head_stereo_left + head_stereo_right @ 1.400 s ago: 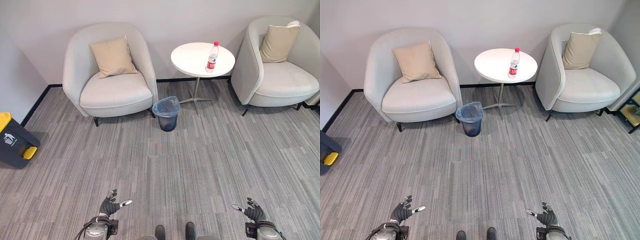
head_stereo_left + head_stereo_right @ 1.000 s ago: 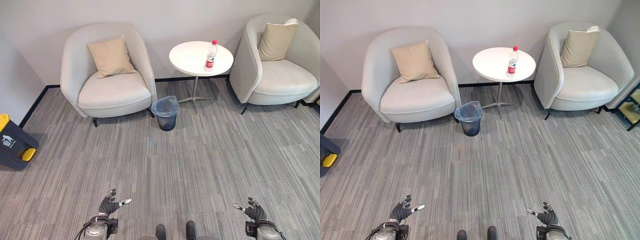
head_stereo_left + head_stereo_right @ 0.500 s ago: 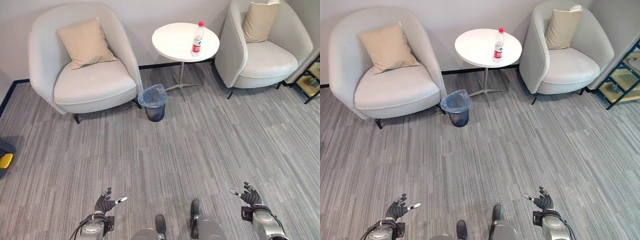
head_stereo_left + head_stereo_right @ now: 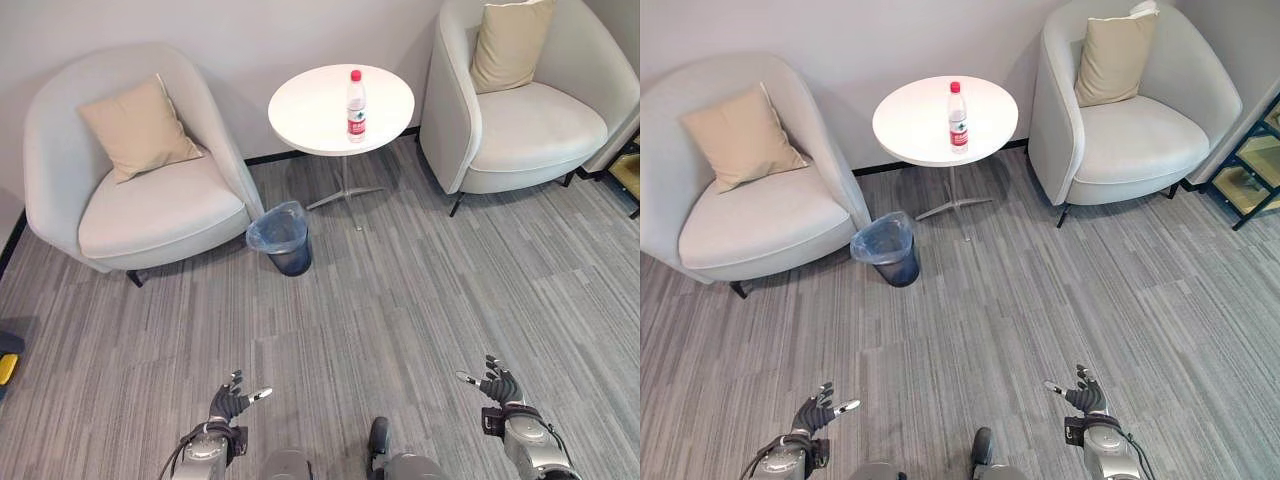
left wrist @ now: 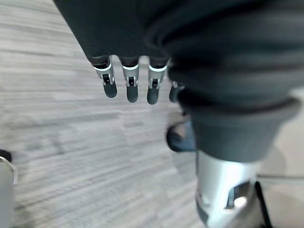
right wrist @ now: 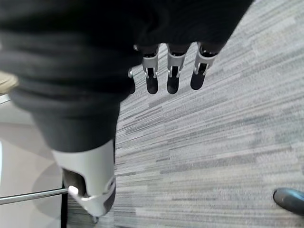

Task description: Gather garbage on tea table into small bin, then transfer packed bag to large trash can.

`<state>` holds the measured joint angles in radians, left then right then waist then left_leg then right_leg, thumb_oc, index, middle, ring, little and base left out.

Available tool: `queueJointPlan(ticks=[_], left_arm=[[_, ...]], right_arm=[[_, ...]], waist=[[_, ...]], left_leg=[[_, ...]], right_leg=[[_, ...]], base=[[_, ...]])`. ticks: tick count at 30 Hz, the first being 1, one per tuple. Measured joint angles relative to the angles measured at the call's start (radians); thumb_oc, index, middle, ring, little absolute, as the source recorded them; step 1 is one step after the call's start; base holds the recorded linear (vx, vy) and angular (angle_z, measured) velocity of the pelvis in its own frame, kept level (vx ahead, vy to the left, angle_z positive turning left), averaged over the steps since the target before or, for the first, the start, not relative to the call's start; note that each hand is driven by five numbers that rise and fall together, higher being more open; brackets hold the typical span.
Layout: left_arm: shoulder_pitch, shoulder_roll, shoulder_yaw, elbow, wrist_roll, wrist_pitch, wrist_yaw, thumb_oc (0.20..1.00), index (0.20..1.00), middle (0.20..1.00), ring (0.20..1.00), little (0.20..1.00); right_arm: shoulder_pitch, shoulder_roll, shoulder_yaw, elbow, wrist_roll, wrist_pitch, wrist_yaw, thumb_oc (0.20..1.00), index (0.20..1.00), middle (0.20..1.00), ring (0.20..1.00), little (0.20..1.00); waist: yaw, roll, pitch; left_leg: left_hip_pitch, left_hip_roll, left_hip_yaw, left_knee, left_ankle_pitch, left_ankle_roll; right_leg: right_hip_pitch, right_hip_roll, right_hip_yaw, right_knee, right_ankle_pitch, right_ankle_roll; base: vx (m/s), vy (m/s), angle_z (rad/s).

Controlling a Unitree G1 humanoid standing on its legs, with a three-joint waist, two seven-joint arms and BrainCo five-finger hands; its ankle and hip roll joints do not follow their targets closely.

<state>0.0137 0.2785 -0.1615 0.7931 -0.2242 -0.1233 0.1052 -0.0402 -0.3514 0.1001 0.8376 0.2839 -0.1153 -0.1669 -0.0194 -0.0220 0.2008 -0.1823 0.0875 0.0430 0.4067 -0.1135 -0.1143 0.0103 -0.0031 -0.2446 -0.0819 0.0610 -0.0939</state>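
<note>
**Robot stands back from a tea table, both hands empty**

A round white tea table (image 4: pixel 305 115) stands against the wall between two pale grey armchairs. The left armchair (image 4: pixel 130 200) and the right armchair (image 4: pixel 520 110) each hold a beige cushion. One clear plastic bottle (image 4: pixel 355 106) with a red cap stands upright on the table top, toward its right side. On the grey striped carpet (image 4: pixel 400 300), just left of the table's foot and beside the left armchair, sits a small dark bin (image 4: pixel 281 238) lined with a clear bag.

The left hand (image 4: pixel 230 403) and the right hand (image 4: pixel 495 384) hang low near the bottom of the view, well apart from the table, bottle and bin. Both have fingers straight and slightly spread, holding nothing; the wrist views show bare carpet past the fingertips.
</note>
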Motion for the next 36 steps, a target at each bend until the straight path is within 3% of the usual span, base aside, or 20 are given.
queueJointPlan(ticks=[2,3,5,7,9,10,11,12,14,16,17,19,21,22,25,26,30,33,35,36], left_arm=[[-0.013,0.002,-0.017,-0.008,0.002,0.001,-0.007,1.0,1.0,1.0,1.0,1.0],[-0.023,0.0,-0.035,-0.016,0.007,-0.004,-0.014,1.0,1.0,1.0,1.0,1.0],[-0.001,0.002,-0.033,-0.013,0.008,-0.002,-0.019,1.0,1.0,1.0,1.0,1.0],[0.029,0.003,-0.03,0.006,0.008,0.004,-0.018,1.0,1.0,1.0,1.0,1.0],[0.062,0.005,-0.015,0.01,0.007,0.006,-0.018,1.0,1.0,1.0,1.0,1.0],[0.081,0.004,-0.01,0.014,0.008,0.006,-0.019,1.0,1.0,1.0,1.0,1.0],[0.094,0.006,0.0,0.013,0.007,0.006,-0.017,1.0,1.0,1.0,1.0,1.0],[0.087,0.013,0.006,0.013,0.007,0.006,-0.018,1.0,1.0,1.0,1.0,1.0],[0.054,0.023,0.006,0.023,0.007,0.004,-0.018,1.0,1.0,1.0,1.0,1.0],[0.017,0.041,0.009,0.023,0.007,0.002,-0.017,1.0,1.0,1.0,1.0,1.0],[-0.003,0.069,0.009,0.02,0.006,0.0,-0.012,1.0,1.0,1.0,1.0,1.0],[-0.008,0.079,0.008,0.016,0.006,0.001,-0.004,1.0,1.0,1.0,1.0,1.0],[-0.003,0.079,0.006,0.014,0.006,0.001,-0.004,1.0,1.0,1.0,1.0,1.0],[0.007,0.072,0.005,0.017,0.006,0.003,-0.004,1.0,1.0,1.0,1.0,1.0],[0.035,0.056,0.005,0.054,0.007,0.005,-0.006,1.0,1.0,1.0,1.0,1.0],[0.038,0.052,0.008,0.068,0.007,0.004,-0.006,1.0,1.0,1.0,1.0,1.0],[0.046,0.028,0.006,0.114,0.008,0.006,-0.005,1.0,1.0,1.0,1.0,1.0],[0.051,-0.003,-0.003,0.102,0.008,0.001,-0.006,1.0,1.0,1.0,1.0,1.0],[0.05,-0.001,0.0,0.094,0.008,0.003,-0.006,1.0,1.0,1.0,1.0,1.0],[0.039,0.003,-0.002,0.075,0.008,0.002,-0.006,1.0,1.0,1.0,1.0,1.0]], right_arm=[[0.011,0.005,0.0,0.001,0.008,0.0,-0.002,1.0,1.0,1.0,1.0,1.0],[0.014,0.007,0.005,0.009,0.012,0.007,-0.004,1.0,1.0,1.0,1.0,1.0],[0.0,0.018,0.008,0.019,0.012,0.006,-0.005,1.0,1.0,1.0,1.0,1.0],[-0.001,0.022,0.009,0.027,0.012,0.007,-0.006,1.0,1.0,1.0,1.0,1.0],[0.011,0.02,0.007,0.027,0.011,0.011,-0.006,1.0,1.0,1.0,1.0,1.0],[0.022,0.017,0.004,0.022,0.008,0.011,-0.006,1.0,1.0,1.0,1.0,1.0],[0.038,0.021,0.009,0.021,0.0,0.012,-0.006,1.0,1.0,1.0,1.0,1.0],[0.038,0.029,0.009,0.024,-0.004,0.015,-0.005,1.0,1.0,1.0,1.0,1.0],[0.036,0.045,0.008,0.019,-0.009,0.014,-0.002,1.0,1.0,1.0,1.0,1.0],[0.023,0.059,0.01,0.019,-0.009,0.015,0.003,1.0,1.0,1.0,1.0,1.0],[0.02,0.083,0.01,0.018,-0.009,0.014,0.007,1.0,1.0,1.0,1.0,1.0],[0.012,0.095,0.012,0.016,-0.009,0.013,0.011,1.0,1.0,1.0,1.0,1.0],[0.013,0.094,0.022,0.018,-0.009,0.015,0.016,1.0,1.0,1.0,1.0,1.0],[0.009,0.092,0.039,0.017,-0.01,0.015,0.016,1.0,1.0,1.0,1.0,1.0],[0.046,0.088,0.047,0.016,-0.01,0.017,0.018,1.0,1.0,1.0,1.0,1.0],[0.047,0.087,0.047,0.019,-0.01,0.019,0.018,1.0,1.0,1.0,1.0,1.0],[0.057,0.081,0.045,0.019,-0.025,0.031,0.018,1.0,1.0,1.0,1.0,1.0],[0.1,0.068,0.044,0.019,-0.029,0.033,0.019,1.0,1.0,1.0,1.0,1.0],[0.081,0.062,0.032,0.018,-0.028,0.03,0.019,1.0,1.0,1.0,1.0,1.0],[0.073,0.057,0.012,0.014,-0.028,0.024,0.017,1.0,1.0,1.0,1.0,1.0]], waist=[[-0.005,-0.01,0.009],[0.006,-0.024,0.017],[0.029,-0.014,0.017],[0.056,0.008,0.028],[0.079,0.013,0.027],[0.078,0.022,0.023],[0.078,0.006,0.01],[0.078,-0.016,0.007],[0.08,-0.03,0.004],[0.08,-0.046,-0.005],[0.08,-0.066,-0.019],[0.081,-0.065,-0.024],[0.074,-0.055,-0.029],[0.054,-0.037,-0.023],[0.02,-0.01,-0.015],[0.021,-0.014,-0.012],[0.0,-0.015,-0.009],[-0.002,0.03,-0.02],[-0.007,0.03,-0.015],[0.004,-0.002,-0.007]], left_leg=[[-0.021,-0.021,0.033,-0.126,-0.002,0.006],[-0.047,-0.058,0.051,-0.323,0.056,0.035],[-0.1,-0.064,0.046,-0.388,0.119,0.029],[-0.154,-0.082,0.046,-0.464,0.186,0.027],[-0.139,-0.087,0.047,-0.436,0.217,0.07],[-0.098,-0.086,0.048,-0.432,0.213,0.08],[-0.064,-0.112,0.061,-0.423,0.309,0.177],[-0.055,-0.132,0.083,-0.407,0.295,0.21],[-0.026,-0.157,0.097,-0.398,0.273,0.236],[-0.002,-0.183,0.102,-0.392,0.222,0.241],[0.022,-0.2,0.103,-0.396,0.189,0.245],[0.058,-0.197,0.095,-0.415,0.182,0.259],[0.093,-0.195,0.085,-0.438,0.168,0.255],[0.12,-0.185,0.08,-0.451,0.173,0.256],[0.198,-0.178,0.047,-0.45,0.111,0.221],[0.215,-0.18,0.04,-0.446,0.082,0.219],[0.275,-0.179,-0.006,-0.43,0.026,0.194],[0.325,-0.114,-0.074,-0.377,-0.028,0.138],[0.257,-0.092,-0.083,-0.214,-0.037,0.111],[0.141,-0.093,-0.042,0.016,-0.043,0.084]], right_leg=[[0.02,-0.001,-0.006,-0.001,-0.035,0.034],[0.04,-0.001,-0.01,-0.001,-0.039,0.05],[0.058,0.028,0.003,-0.007,-0.069,0.061],[0.097,0.073,0.022,-0.007,-0.104,0.038],[0.149,0.082,0.07,0.0,-0.127,0.033],[0.189,0.08,0.091,0.001,-0.156,0.054],[0.219,0.048,0.115,0.028,-0.204,0.104],[0.218,0.017,0.129,0.052,-0.221,0.127],[0.18,-0.03,0.135,0.176,-0.273,0.157],[0.161,-0.074,0.138,0.212,-0.282,0.181],[0.108,-0.108,0.139,0.309,-0.299,0.208],[0.044,-0.11,0.148,0.409,-0.33,0.229],[-0.055,-0.111,0.15,0.418,-0.343,0.234],[-0.138,-0.107,0.139,0.387,-0.324,0.22],[-0.278,-0.093,0.165,0.235,-0.109,0.214],[-0.297,-0.092,0.161,0.192,-0.066,0.212],[-0.278,-0.11,0.135,0.096,0.018,0.199],[-0.218,-0.067,0.106,0.146,0.064,0.138],[-0.177,-0.053,0.068,0.126,0.054,0.113],[-0.138,-0.056,0.056,0.091,0.082,0.079]], base=[[0.32,-0.015,0.33],[0.3,0.023,0.04],[0.3,0.058,-0.27],[0.5,0.194,-0.54],[0.43,0.187,-0.73],[0.37,0.212,-0.56],[0.37,0.213,-0.51],[0.34,0.2,-0.47],[0.19,0.105,-0.26],[0.3,0.141,-0.04],[0.26,0.124,0.0],[0.2,0.073,-0.04],[0.3,0.049,0.09],[0.41,0.014,0.23],[0.46,-0.09,0.24],[0.43,-0.141,0.31],[0.31,-0.166,0.33],[0.26,-0.227,0.77],[0.14,-0.165,0.63],[0.17,-0.161,0.41]])
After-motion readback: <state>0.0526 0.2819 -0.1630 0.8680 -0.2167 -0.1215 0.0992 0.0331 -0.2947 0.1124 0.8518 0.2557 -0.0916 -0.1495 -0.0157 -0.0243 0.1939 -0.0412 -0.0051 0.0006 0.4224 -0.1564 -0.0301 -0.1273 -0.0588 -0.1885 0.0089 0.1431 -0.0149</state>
